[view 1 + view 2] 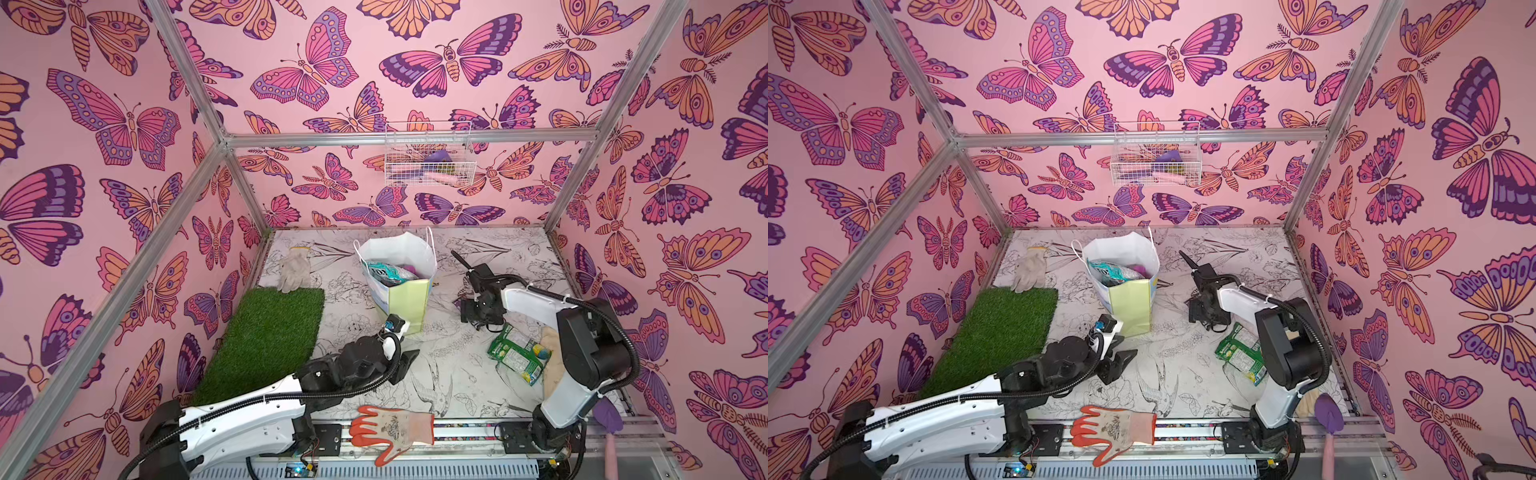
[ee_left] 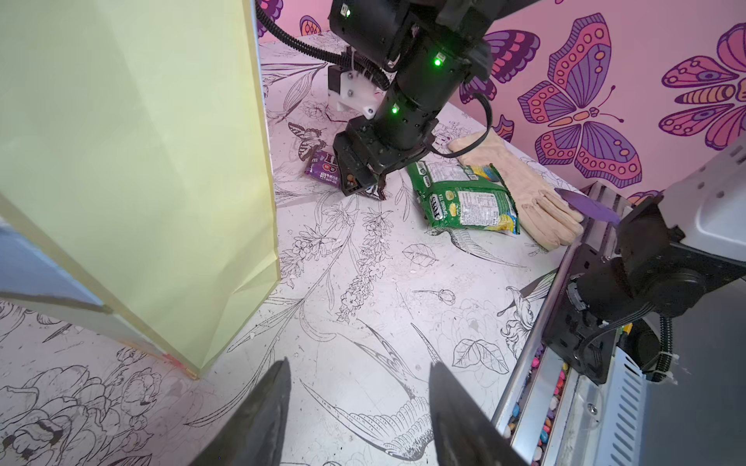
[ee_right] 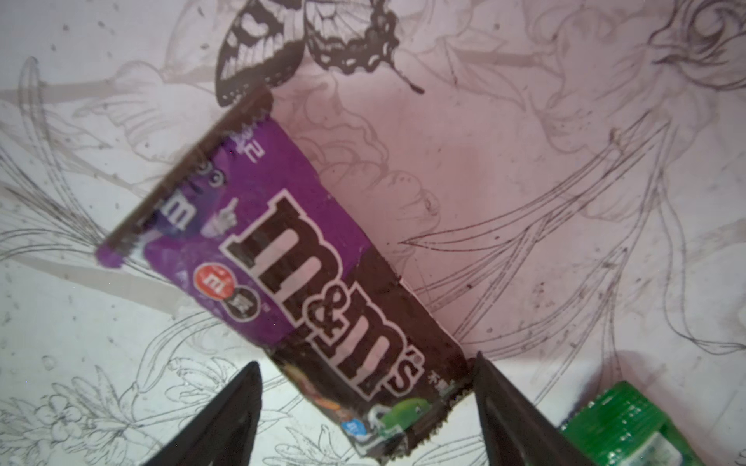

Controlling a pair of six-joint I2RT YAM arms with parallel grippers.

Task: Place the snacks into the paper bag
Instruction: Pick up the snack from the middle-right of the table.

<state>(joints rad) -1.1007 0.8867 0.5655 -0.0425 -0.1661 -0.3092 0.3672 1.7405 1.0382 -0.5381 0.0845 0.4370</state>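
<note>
Currently, in both top views, the paper bag [image 1: 399, 286] stands upright on the surface [image 1: 457, 386] with teal packets [image 1: 382, 272] inside. The green packet [image 1: 517, 353] lies outside it, near the right hand [image 1: 471, 311].

Left wrist view: the left hand [image 2: 359, 423] is spread and empty beside the bag's base. The right hand sits low over the M&M's packet [image 2: 321, 169].

Right wrist view: its jaws stand apart astride one end of the packet, with nothing grasped.

Risk: the flat, glossy packet may slide away. It may also be pinched only by a corner and drop short of the bag.
</note>
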